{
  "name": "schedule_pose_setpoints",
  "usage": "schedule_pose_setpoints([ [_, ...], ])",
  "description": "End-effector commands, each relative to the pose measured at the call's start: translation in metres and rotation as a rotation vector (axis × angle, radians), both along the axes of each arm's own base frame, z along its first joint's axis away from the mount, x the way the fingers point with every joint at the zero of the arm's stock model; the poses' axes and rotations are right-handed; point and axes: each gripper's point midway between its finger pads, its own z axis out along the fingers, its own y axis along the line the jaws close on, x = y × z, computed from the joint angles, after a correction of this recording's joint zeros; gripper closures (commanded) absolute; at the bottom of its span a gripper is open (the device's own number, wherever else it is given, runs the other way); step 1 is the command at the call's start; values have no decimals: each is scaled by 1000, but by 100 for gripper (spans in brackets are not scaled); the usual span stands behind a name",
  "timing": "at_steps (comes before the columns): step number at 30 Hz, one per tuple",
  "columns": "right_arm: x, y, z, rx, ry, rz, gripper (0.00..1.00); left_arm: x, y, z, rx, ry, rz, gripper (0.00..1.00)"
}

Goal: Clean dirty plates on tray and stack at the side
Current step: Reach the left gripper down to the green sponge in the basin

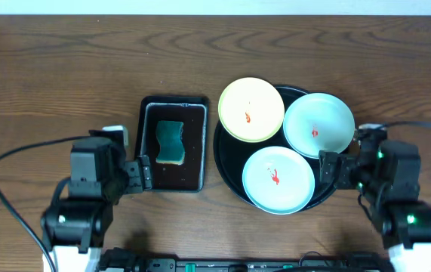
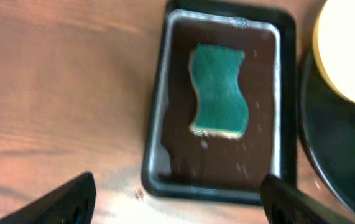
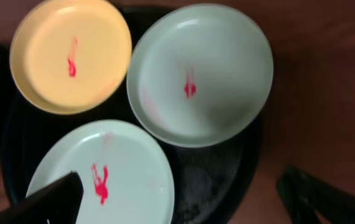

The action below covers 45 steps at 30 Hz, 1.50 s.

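Two grippers are in view, one per arm. The left gripper point(image 1: 144, 172) has its two fingers point(image 2: 65, 200) spread wide and holds nothing. It sits at the 8 o'clock edge of the rectangular black tray point(image 1: 143, 128). In the left wrist view this gripper point(image 2: 178, 180) looks down on the near end of that tray point(image 2: 155, 124). The right gripper point(image 1: 328, 169) also has its two fingers point(image 3: 46, 202) spread and holds nothing. It sits at the 4 o'clock rim of the round black tray point(image 1: 229, 168). In the right wrist view this gripper point(image 3: 180, 179) is above the near part of the round tray point(image 3: 208, 180). The rectangular tray contains one green sponge point(image 1: 171, 142), wavy-edged and lying flat near the tray's centre point(image 2: 219, 90). The round tray lies just beside the rectangular tray, at its 3 o'clock side. It carries three plates, each marked with one red smear at its centre. One pale yellow plate point(image 1: 251, 109) lies at 11 o'clock and overhangs the tray rim point(image 3: 71, 56). One pale blue-white plate point(image 1: 318, 125) lies at 2 o'clock point(image 3: 199, 74). A second pale blue-white plate point(image 1: 278, 179) lies at 6 o'clock point(image 3: 118, 162). The rims of neighbouring plates meet or overlap; which rim lies on top cannot be determined. Both trays rest on one wooden table point(image 1: 64, 68).
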Motion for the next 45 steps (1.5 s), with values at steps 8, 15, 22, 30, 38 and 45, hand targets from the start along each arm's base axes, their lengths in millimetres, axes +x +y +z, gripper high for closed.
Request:
schedule_pose_setpoints([
  [8, 12, 29, 11, 110, 53, 104, 1, -4, -13, 9, -69, 41, -35, 15],
  [15, 12, 29, 11, 110, 51, 104, 1, 33, -38, 44, -186, -156, -124, 15],
  [22, 13, 29, 12, 110, 46, 104, 1, 78, -18, 25, -117, -136, 0, 15],
  [30, 13, 29, 12, 110, 47, 104, 1, 108, -34, -59, -94, 103, -34, 24],
  [38, 13, 29, 12, 110, 47, 103, 1, 106, -57, -122, -71, 277, -91, 33],
  [45, 13, 29, 12, 110, 47, 103, 1, 101, -59, -147, -76, 355, -64, 37],
])
